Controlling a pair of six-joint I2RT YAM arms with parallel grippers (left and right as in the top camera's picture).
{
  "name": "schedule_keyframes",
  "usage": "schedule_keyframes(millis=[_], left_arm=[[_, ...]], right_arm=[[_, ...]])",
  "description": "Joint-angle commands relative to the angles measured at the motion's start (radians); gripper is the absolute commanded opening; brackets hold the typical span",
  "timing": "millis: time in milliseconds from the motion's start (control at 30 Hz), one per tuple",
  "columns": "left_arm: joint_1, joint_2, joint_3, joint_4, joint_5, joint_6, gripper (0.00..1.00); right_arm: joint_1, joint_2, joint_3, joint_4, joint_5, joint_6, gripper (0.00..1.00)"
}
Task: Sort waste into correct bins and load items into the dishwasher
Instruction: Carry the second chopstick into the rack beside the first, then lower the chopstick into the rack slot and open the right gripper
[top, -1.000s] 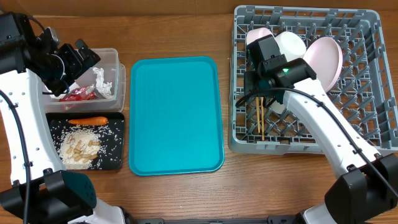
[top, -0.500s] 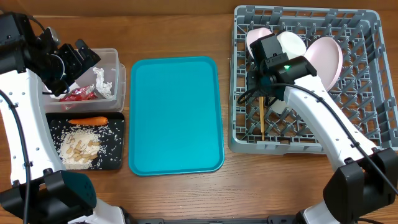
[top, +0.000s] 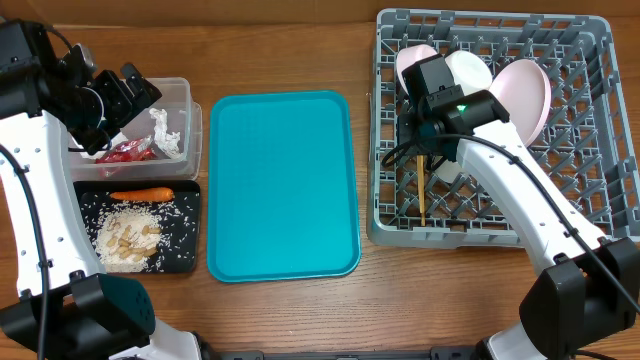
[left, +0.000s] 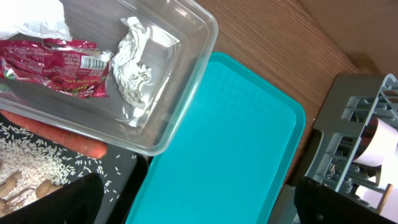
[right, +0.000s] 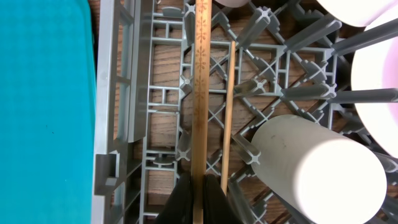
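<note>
Surface: wooden table (top: 290, 40), seen from overhead and from both wrists.
Held thing: patterned chopstick (right: 200, 93), running lengthwise over the lattice base of the dish rack (top: 600, 120), near its left wall.
Right gripper (right: 198, 190): black fingers pressed in on the lower end of that chopstick, one on each side.
Second chopstick (right: 229, 112): thinner, lying just beside the first and nearly parallel, resting on the lattice; not between the fingers as far as the wrist view shows.
Cup (right: 317, 168): white, in the rack just right of the chopsticks.
Other dishes: round plate (top: 525, 95) standing on edge between pegs; two bowls (top: 470, 70) at the rack's back left.
Teal tray (top: 283, 185): between the rack and the bins.
Clear tub (top: 178, 95): holds a red wrapper (left: 56, 65) and a crumpled whitish wad (left: 137, 68); tissue or foil, cannot tell.
Black tray (top: 190, 225): in front of the tub; carrot (top: 140, 194), scattered rice (top: 175, 215), beige scraps (top: 128, 238).
Left gripper (top: 130, 95): over the tub, fingers spread wide, gripping nothing.
</note>
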Motion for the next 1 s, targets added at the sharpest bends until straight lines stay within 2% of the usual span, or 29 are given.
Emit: schedule_keyframes(millis=[0, 767, 967], left_arm=[[-0.002, -0.020, 0.022, 0.001, -0.007, -0.014, 1.00], [-0.002, -0.020, 0.022, 0.001, -0.007, -0.014, 1.00], [-0.002, -0.020, 0.022, 0.001, -0.007, -0.014, 1.00]], right_arm=[[-0.009, 0.001, 0.008, 0.003, 0.017, 0.000, 0.04], [-0.051, 0.068, 0.008, 0.012, 0.049, 0.000, 0.04], [-0.051, 0.068, 0.008, 0.010, -0.010, 0.000, 0.06]])
